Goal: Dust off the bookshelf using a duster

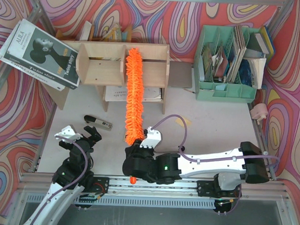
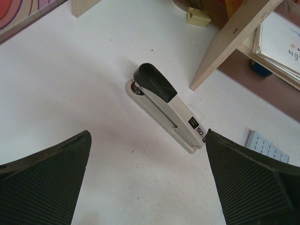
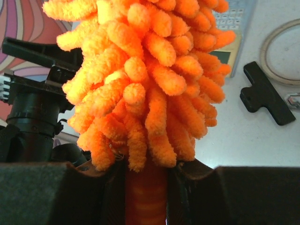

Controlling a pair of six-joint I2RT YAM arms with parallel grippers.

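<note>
The plywood bookshelf (image 1: pixel 100 65) stands at the back of the table, left of centre; one of its legs (image 2: pixel 232 40) shows in the left wrist view. The orange fluffy duster (image 1: pixel 133 94) lies lengthwise from my right gripper up over the shelf's right compartment, its tip at the shelf's top edge. My right gripper (image 1: pixel 137 151) is shut on the duster's orange handle (image 3: pixel 146 199), with the fluffy head (image 3: pixel 145 70) filling the right wrist view. My left gripper (image 1: pixel 84 137) is open and empty above the table; its fingers (image 2: pixel 44 185) flank bare tabletop.
A grey and black stapler (image 1: pixel 98 122) lies on the table right ahead of the left gripper and shows in the left wrist view (image 2: pixel 166 105). A mint-green file organiser (image 1: pixel 227 63) stands at the back right. Magazines (image 1: pixel 40 50) lean at the back left. A black clip (image 3: pixel 265 93) lies nearby.
</note>
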